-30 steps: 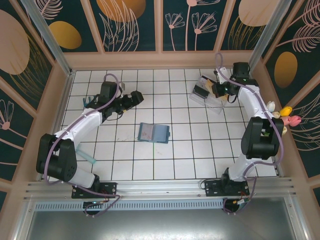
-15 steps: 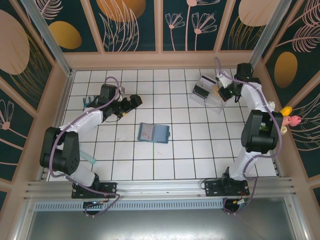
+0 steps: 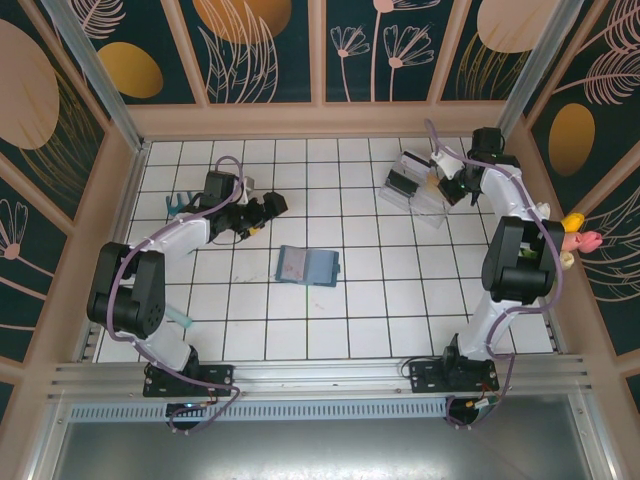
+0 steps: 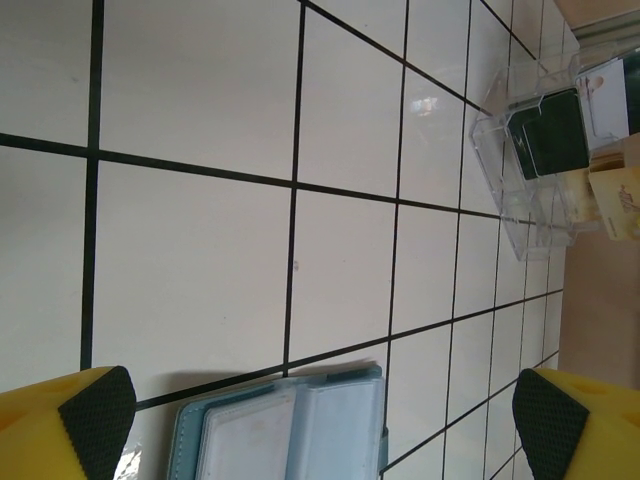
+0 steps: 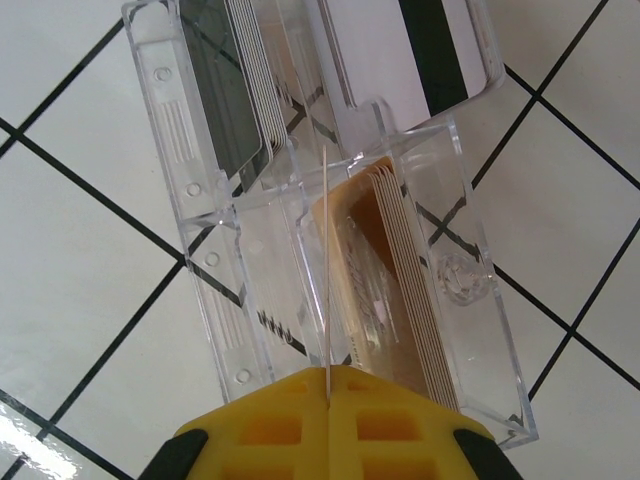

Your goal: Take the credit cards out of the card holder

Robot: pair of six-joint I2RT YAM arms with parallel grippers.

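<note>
The teal card holder (image 3: 307, 265) lies open in the middle of the tiled floor, its clear pockets facing up. In the left wrist view the card holder (image 4: 290, 430) sits at the bottom edge between the wide-apart yellow fingers (image 4: 70, 425) of my open left gripper (image 4: 320, 410). From above, the left gripper (image 3: 270, 207) hangs up and to the left of the holder. My right gripper (image 5: 327, 372) is shut on a thin credit card (image 5: 326, 250) seen edge-on, held over a clear tray (image 5: 210, 260). From above, the right gripper (image 3: 447, 186) is at the tray's right side.
The clear tray (image 3: 415, 185) at the back right holds a stack of yellow-orange cards (image 5: 405, 270), dark cards (image 5: 225, 90) and a white card with a dark stripe (image 5: 425, 50). A teal object (image 3: 180, 203) and a teal stick (image 3: 172, 315) lie at the left. Wooden walls ring the floor.
The left arm's elbow moved slightly away from the left wall while its gripper stayed nearly in place. The right arm's elbow moved slightly toward the back, its gripper still over the tray.
</note>
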